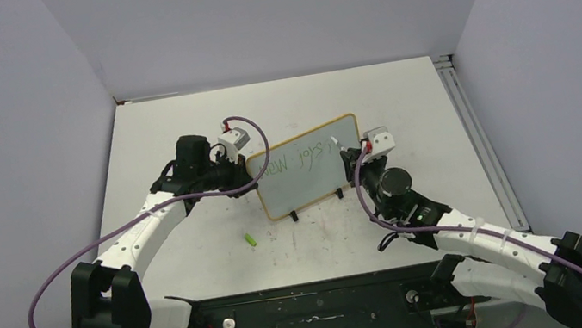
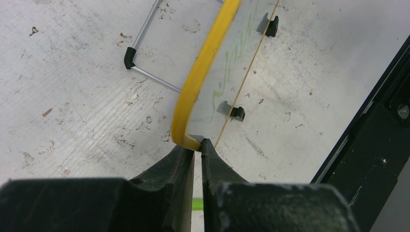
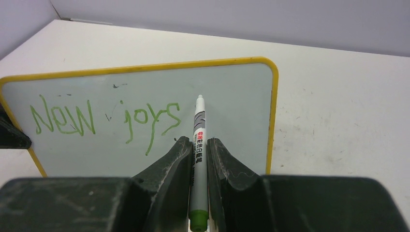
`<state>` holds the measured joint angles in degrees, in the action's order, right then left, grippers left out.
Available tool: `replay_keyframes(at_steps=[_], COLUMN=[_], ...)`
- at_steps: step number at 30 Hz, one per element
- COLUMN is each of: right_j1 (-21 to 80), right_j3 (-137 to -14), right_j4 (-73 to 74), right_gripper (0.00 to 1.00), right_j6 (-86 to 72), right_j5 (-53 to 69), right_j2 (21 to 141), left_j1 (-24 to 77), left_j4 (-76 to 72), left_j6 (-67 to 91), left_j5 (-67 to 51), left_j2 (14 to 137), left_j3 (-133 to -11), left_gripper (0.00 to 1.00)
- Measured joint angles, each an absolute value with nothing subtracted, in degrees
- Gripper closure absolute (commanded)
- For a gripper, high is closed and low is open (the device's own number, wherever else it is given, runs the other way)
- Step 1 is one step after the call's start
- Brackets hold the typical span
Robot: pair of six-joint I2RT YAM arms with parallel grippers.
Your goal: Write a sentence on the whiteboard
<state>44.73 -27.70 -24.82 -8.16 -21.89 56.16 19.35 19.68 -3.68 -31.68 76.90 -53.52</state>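
- Two grippers, both clamped on something.
- Left gripper (image 2: 198, 145): fingers nearly closed, pinching the yellow frame partway down the whiteboard (image 1: 310, 170)'s left edge.
- Right gripper (image 3: 197, 142): fingers closed on a white marker (image 3: 199, 121), with the barrel pointing forward between them and the green end towards the wrist.
- The marker tip sits at the board face just right of the "s". I can't tell whether it touches.
- The whiteboard stands upright mid-table (image 1: 400, 104) between the two arms, its face towards the right arm. It rests on two black feet (image 2: 236, 112), and a thin wire stand (image 2: 145, 72) lies on the table behind it.
- The sentence (image 3: 104, 118) is thin green handwriting reading "New joys". It runs across the left and middle of the board.
- A small green cap-like piece (image 1: 252, 240) lies on the table in front of the board, apart from it, on the left arm's side.
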Motion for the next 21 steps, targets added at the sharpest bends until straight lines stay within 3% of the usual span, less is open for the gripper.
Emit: replay_keyframes(at_steps=[21], right_j1=[44.73], right_j3=[-27.18], right_j4=[-23.55], right_gripper=[0.95], right_j6=[-8.6], right_j5=[-22.55], right_j2=[55.33], left_j1=[19.35], left_j4=[19.7], left_j6=[-3.68], left_j5=[-31.68], left_j2=[76.93], left_j3=[-53.52], left_gripper=[1.0])
